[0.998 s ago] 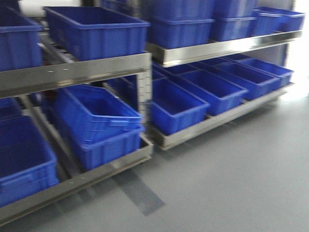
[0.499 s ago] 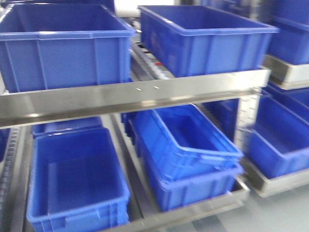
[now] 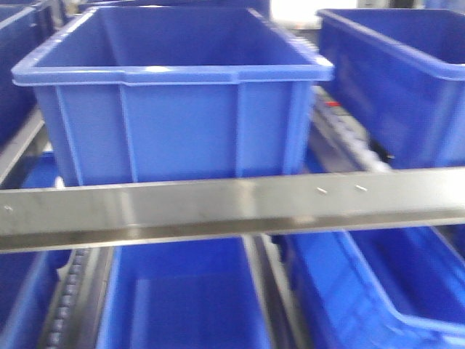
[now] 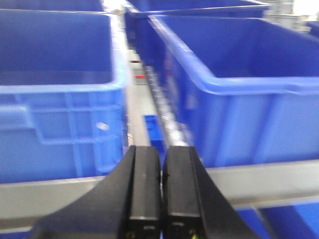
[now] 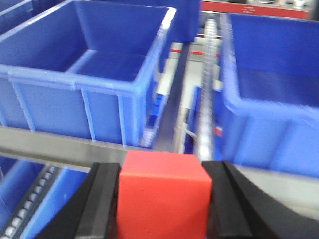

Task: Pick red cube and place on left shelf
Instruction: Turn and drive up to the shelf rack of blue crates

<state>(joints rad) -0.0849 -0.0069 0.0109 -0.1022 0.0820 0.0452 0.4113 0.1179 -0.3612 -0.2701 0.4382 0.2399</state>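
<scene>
Filling the gap between the black fingers (image 5: pixel 102 199) of the right gripper (image 5: pixel 164 199), the red cube (image 5: pixel 164 184) is held squarely by two opposite faces, the jaws parted only as far as the cube is wide. In the left wrist view the left gripper (image 4: pixel 161 184) is seen pressed fully together, finger against finger, with nothing caught between. Just beyond both grippers the left shelf (image 4: pixel 269 181) is met, its flat steel front rail (image 3: pixel 218 207) running level across the front view. The cube is seen in front of this rail, in the gripper and not on the shelf. Directly behind the rail a large blue crate (image 3: pixel 174 123) is stood upright with its top open, and a second crate (image 3: pixel 407 94) is placed to its right, apart from it. Between the two, a steel roller channel (image 5: pixel 207 99) is laid running away into the rack. Under the rail, lower crates (image 3: pixel 182 305) are partly shown. Farther back, more blue crates are made out only as blur.
</scene>
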